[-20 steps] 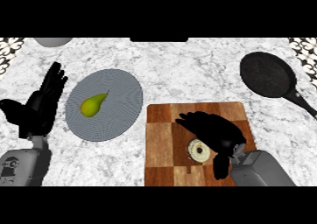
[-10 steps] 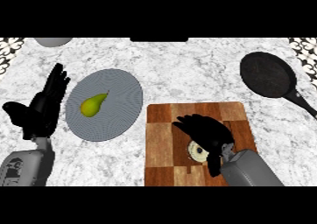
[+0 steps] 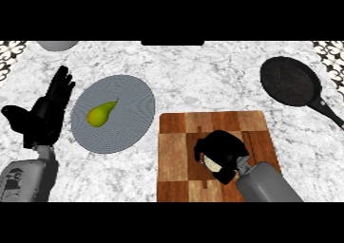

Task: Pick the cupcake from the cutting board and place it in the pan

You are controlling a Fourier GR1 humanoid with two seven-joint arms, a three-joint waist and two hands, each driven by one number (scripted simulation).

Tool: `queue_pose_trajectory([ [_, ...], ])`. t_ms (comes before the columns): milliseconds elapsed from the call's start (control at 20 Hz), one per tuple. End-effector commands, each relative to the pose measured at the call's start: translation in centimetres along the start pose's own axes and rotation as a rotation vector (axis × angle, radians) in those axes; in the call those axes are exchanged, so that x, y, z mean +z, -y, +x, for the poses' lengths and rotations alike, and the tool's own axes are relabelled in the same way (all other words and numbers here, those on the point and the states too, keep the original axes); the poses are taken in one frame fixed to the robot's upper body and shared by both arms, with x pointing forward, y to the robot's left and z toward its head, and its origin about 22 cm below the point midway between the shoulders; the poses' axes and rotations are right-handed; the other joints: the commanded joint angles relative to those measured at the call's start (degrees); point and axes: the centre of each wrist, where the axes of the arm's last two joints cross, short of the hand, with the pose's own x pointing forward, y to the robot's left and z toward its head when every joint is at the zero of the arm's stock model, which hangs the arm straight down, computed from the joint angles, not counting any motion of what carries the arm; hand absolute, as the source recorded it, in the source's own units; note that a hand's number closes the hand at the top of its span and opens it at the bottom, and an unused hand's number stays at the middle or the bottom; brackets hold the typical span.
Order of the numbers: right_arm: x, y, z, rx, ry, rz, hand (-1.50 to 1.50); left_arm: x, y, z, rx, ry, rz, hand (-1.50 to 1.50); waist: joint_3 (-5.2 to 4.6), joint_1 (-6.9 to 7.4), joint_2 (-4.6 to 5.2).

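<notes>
Green pear [image 3: 99, 114] on grey plate [image 3: 129, 90]

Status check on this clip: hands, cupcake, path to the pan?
Right hand curled over cupcake on cutting board. Left hand open, resting beside plate. Pan empty, path clear.

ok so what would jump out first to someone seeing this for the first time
Most striking is the right robot hand, curled over the cupcake on the wooden cutting board at lower centre, hiding most of it. Next comes the green pear on the grey plate to the left, with the left robot hand resting open beside it. The black pan sits at the upper right with nothing in it.
</notes>
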Motion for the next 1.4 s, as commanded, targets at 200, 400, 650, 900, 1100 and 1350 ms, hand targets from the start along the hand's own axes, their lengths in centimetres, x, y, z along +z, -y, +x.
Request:
queue_pose_trajectory([
  [200, -2.4, 1.2, 1.3, 0.03, 0.054, -0.006, 1.5, -0.3, 0.4, -1.0, 0.029, -0.014, -0.013, 0.0, 0.05, 0.06, 0.16],
  [400, 1.2, -1.1, 2.0, 0.016, 0.051, -0.068, 1.5, 0.1, 0.1, -0.7, 0.009, -0.001, 0.015, 0.0, 0.05, -0.2, 0.07],
  [650, -1.0, 3.2, -2.7, -0.285, -0.466, -0.271, 1.5, 0.2, -0.1, 0.1, 0.01, 0.006, -0.025, 0.0, 0.14, 1.39, 0.7],
  [900, -0.2, 8.3, -3.2, -0.338, -0.835, -0.602, 1.5, -0.5, 0.5, 0.5, 0.014, 0.023, -0.033, 0.0, 0.05, 2.6, 0.99],
  [1100, -0.6, 12.5, -1.8, -0.37, -0.985, -0.861, 1.5, -0.3, 1.4, 0.3, 0.008, 0.02, -0.075, 0.0, 0.09, 4.66, 1.03],
  [1350, -2.2, 16.9, -0.5, -0.383, -1.087, -1.062, 1.5, -1.4, 1.8, 1.0, 0.019, 0.033, -0.062, 0.0, 0.04, 3.57, 1.13],
])
